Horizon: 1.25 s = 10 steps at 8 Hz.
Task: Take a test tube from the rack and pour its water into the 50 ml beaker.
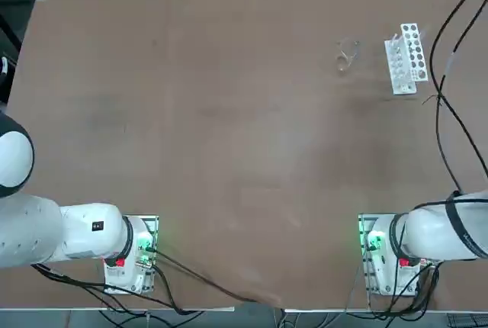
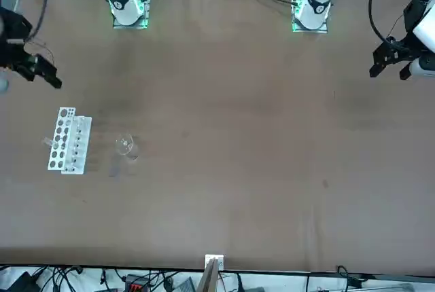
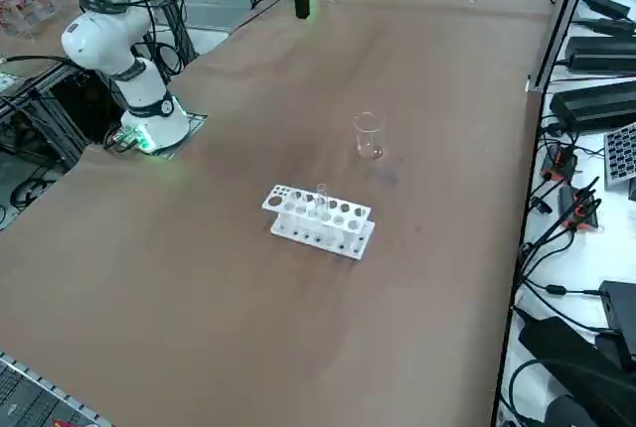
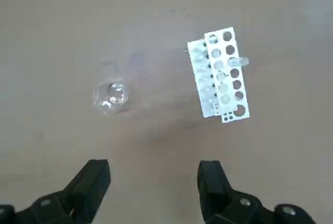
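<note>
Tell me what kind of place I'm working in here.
Likely a robotics lab bench set up for chemistry handling: a brown table with a test-tube rack and small beaker, cables and electronics along its edges. The open right gripper hovers above.

I am seeing a matt brown table (image 1: pixel 229 152), a white plastic rack (image 1: pixel 406 59), a clear glossy glass beaker (image 3: pixel 369 136), and matt black gripper fingers (image 4: pixel 91 182).

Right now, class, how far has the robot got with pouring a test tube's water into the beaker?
Nothing is done yet. The test tube stands in the rack, and the 50 ml beaker sits apart from it. The right hand hangs open above both, holding nothing. Left: grasp, lift, carry, pour.
</note>
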### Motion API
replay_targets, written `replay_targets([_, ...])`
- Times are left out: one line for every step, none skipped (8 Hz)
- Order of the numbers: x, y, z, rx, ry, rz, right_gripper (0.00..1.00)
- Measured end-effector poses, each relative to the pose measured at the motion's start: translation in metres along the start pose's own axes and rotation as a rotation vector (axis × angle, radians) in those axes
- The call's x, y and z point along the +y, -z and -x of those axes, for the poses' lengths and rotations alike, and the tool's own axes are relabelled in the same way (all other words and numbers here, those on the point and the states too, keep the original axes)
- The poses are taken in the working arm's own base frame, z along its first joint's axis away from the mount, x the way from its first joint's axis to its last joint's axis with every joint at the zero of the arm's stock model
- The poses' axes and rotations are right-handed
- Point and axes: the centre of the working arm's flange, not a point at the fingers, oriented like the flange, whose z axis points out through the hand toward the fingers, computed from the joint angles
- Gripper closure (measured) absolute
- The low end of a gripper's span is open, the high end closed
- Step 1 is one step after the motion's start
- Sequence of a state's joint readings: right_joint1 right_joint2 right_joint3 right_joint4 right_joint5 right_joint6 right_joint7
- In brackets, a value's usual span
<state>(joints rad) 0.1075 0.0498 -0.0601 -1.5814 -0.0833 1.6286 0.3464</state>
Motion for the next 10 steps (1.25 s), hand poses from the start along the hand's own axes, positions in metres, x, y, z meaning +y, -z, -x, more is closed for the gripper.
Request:
replay_targets([-0.017,-0.017,-0.004,0.012,-0.05,0.049,0.0])
replay_targets([-0.033,-0.033,-0.007,0.019,-0.091,0.098,0.0])
replay_targets([-0.045,-0.047,-0.01,0.031,-0.138,0.143,0.0])
replay_targets([-0.055,-0.061,-0.013,0.053,-0.191,0.193,0.0])
replay_targets([-0.065,-0.075,-0.016,0.088,-0.245,0.261,0.0])
replay_targets([-0.078,-0.094,-0.017,0.133,-0.297,0.339,0.0])
replay_targets([-0.09,-0.116,-0.017,0.183,-0.354,0.412,0.01])
replay_targets([-0.101,-0.139,-0.018,0.24,-0.413,0.478,0.01])
replay_targets([-0.107,-0.16,-0.02,0.303,-0.466,0.542,0.03])
replay_targets([-0.109,-0.182,-0.02,0.368,-0.513,0.603,0.03])
